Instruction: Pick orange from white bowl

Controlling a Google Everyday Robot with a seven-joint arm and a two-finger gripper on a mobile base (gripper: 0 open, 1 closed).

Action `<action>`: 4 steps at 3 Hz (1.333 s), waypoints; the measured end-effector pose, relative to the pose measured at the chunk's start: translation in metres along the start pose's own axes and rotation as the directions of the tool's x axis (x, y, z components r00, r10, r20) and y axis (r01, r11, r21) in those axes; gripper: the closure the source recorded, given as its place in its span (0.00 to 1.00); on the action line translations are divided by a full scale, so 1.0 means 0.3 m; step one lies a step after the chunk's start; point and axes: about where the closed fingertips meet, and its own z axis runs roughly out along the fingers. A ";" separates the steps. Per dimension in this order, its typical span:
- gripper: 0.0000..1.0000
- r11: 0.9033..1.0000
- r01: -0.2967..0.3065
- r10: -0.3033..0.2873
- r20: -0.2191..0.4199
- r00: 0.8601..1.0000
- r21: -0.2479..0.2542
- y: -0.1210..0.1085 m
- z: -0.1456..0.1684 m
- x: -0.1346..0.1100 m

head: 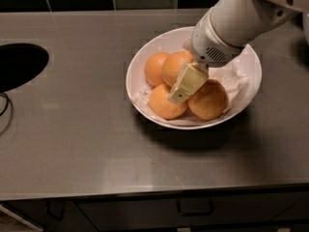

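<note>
The white bowl [246,88] stands on the counter, right of centre, and holds several oranges on crumpled white paper. The orange [208,101], the largest and deepest in colour, lies at the bowl's front right. Paler oranges lie at the front left [161,104] and at the back [155,67]. My gripper [179,94] reaches down from the upper right into the bowl. Its cream-coloured tip sits in the gap between the front-left orange and the large orange, touching or nearly touching both. The white arm hides the bowl's back right part.
The grey metal counter [87,129] runs to a front edge with a drawer handle [194,208] below. A dark round opening [19,64] is at the far left, with a thin cable [6,111] beside it. A dark tiled wall is behind.
</note>
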 end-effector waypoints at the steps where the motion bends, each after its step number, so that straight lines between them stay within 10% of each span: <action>1: 0.24 1.000 -0.008 0.008 -0.005 1.000 0.003 0.001 0.018 0.009; 2: 0.22 1.000 -0.011 0.011 -0.007 1.000 0.003 0.001 0.025 0.013; 4: 0.64 1.000 -0.011 0.011 -0.007 1.000 0.003 0.002 0.025 0.013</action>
